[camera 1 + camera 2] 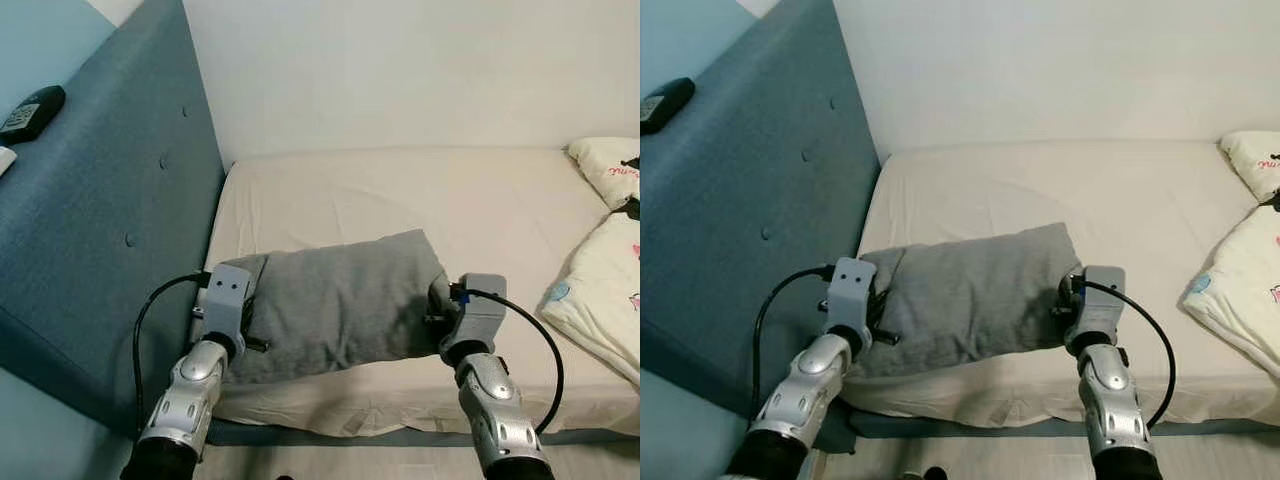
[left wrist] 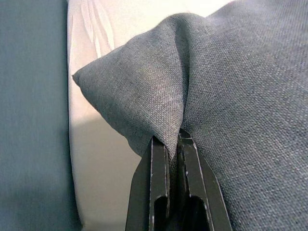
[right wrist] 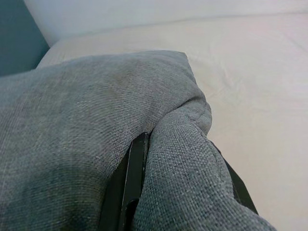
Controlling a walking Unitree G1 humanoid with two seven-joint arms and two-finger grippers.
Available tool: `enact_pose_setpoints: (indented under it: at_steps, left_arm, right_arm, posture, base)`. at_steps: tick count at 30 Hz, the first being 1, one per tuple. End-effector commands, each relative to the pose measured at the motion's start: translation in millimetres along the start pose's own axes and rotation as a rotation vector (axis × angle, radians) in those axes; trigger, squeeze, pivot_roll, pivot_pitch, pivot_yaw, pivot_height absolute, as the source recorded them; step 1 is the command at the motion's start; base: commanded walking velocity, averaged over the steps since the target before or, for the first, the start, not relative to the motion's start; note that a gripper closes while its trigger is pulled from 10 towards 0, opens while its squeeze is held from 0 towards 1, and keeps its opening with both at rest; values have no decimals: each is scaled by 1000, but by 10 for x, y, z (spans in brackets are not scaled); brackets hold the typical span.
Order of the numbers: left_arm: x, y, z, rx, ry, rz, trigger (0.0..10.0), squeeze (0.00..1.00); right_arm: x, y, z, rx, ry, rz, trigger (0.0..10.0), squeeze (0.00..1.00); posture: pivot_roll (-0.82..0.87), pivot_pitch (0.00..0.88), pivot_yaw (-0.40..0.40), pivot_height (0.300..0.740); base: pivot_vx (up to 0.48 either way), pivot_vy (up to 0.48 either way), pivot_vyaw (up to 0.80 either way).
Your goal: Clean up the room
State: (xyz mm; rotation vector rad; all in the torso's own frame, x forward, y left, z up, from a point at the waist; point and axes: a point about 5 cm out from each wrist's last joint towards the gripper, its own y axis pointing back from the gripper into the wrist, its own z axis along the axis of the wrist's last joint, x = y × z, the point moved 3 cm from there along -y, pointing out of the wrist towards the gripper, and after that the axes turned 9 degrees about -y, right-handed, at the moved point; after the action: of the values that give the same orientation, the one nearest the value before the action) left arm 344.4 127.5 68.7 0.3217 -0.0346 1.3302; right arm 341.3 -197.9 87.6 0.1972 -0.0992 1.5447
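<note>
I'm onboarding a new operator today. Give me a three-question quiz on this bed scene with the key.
1. True or false: both grippers pinch the grey pillow.
2. The blue headboard lies on the robot's: A) left B) right.
3. What lies on the bed's right side?

Key: 1. True; the left gripper and right gripper each clamp a fold. 2. A. 3. A cream quilt.

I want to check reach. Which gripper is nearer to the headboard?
Left. The left gripper pinches the pillow's end beside the headboard; the right gripper grips the far end.
</note>
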Motion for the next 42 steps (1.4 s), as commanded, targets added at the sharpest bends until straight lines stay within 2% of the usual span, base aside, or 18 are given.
enact_pose_setpoints:
  at_steps: [1, 3, 4, 6, 9, 14, 20, 30, 42]
  left_arm:
    - [-63, 29, -152, 53, -14, -24, 10000, 0]
    - [-91, 95, -437, 138, -66, -41, 10000, 0]
    - [-91, 95, -437, 138, -66, -41, 10000, 0]
    - [-120, 186, -694, 222, -114, -67, 10000, 0]
    - [-125, 205, -741, 238, -122, -73, 10000, 0]
    - [-65, 311, -962, 312, -113, -39, 10000, 0]
    - [-84, 299, -955, 302, -74, -25, 10000, 0]
    - [-139, 259, -887, 262, -86, -45, 10000, 0]
    - [-200, 194, -761, 207, -49, -45, 10000, 0]
  right_arm:
    - [129, 7, -103, 28, 12, 55, 10000, 0]
    - [150, 61, -398, 138, 37, 66, 10000, 0]
    - [150, 61, -398, 138, 37, 66, 10000, 0]
    - [116, 164, -681, 236, 56, 54, 10000, 0]
    - [106, 189, -733, 254, 58, 50, 10000, 0]
    - [20, 308, -911, 302, 38, -7, 10000, 0]
    - [25, 332, -952, 304, 36, -5, 10000, 0]
    - [46, 321, -957, 289, 35, 0, 10000, 0]
    - [48, 260, -818, 206, 13, -7, 10000, 0]
  posture:
    - [23, 153, 11, 733]
    - [23, 133, 9, 733]
    - [23, 133, 9, 733]
    - [27, 125, 9, 733]
    - [27, 125, 9, 733]
    - [20, 105, 18, 733]
    - [25, 93, 16, 733]
    - [30, 95, 19, 733]
    - [29, 101, 22, 733]
  base:
    - [0, 0, 0]
    - [0, 0, 0]
    - [0, 0, 0]
    - [0, 0, 0]
    - [0, 0, 0]
    - [0, 0, 0]
    - [0, 0, 0]
    - [0, 0, 0]
    - [0, 0, 0]
